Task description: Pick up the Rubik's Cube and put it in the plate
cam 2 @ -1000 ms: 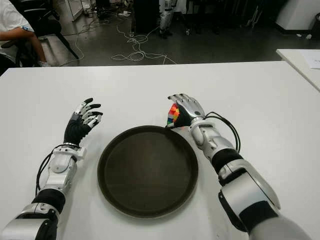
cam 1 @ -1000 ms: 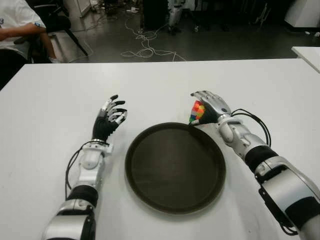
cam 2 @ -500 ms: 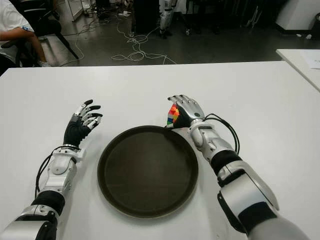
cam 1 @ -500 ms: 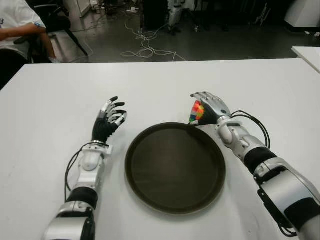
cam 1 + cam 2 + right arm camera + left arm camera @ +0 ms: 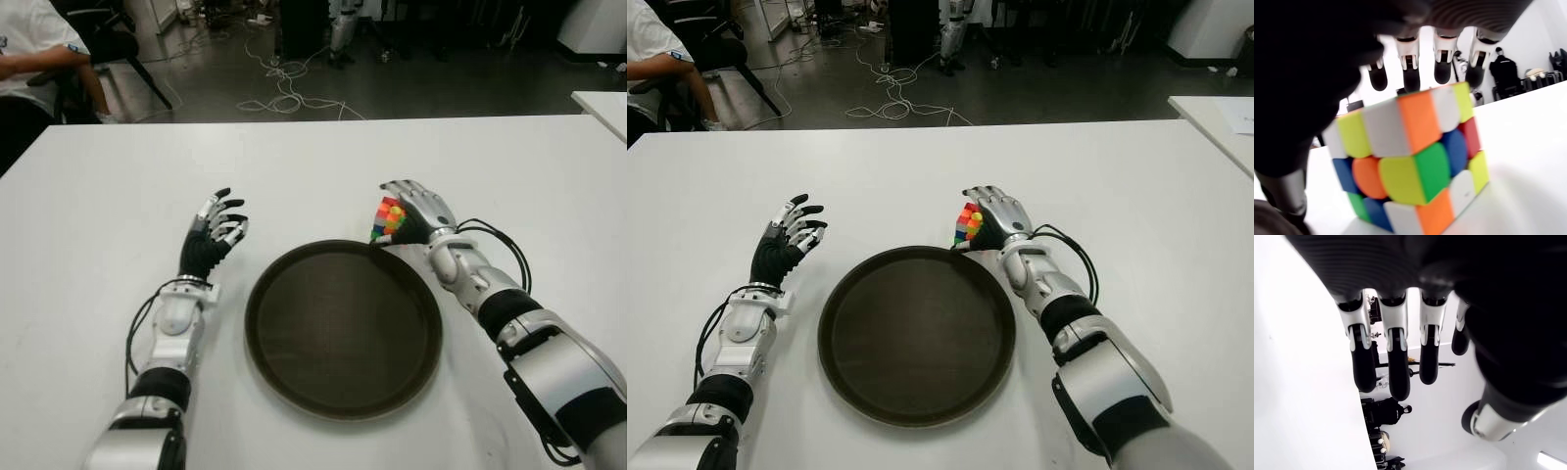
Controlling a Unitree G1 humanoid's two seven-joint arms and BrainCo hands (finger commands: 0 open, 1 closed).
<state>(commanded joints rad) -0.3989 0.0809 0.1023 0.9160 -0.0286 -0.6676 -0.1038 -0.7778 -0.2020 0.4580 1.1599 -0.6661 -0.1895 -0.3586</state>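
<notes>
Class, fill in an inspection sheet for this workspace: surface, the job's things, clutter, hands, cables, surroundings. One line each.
Surface: white table, bare apart from the job's things.
Job's things: Rubik's Cube on the table just beyond the far right rim of the dark round plate; plate holds nothing.
Clutter: nothing seen.
Hands: right hand cupped over the cube, fingers not closed on it; left hand left of the plate, fingers spread, holding nothing.
Cables: loose cables on the floor beyond the table.
Surroundings: seated person at far left; second white table at right.

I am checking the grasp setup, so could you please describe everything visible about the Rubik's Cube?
The Rubik's Cube is a scrambled, glossy plastic three-by-three showing orange, yellow, green, blue, red and white stickers. It sits on the white table just beyond the dark plate's far right rim, under the right robot hand, whose fingers arch over it, not yet closed.
</notes>
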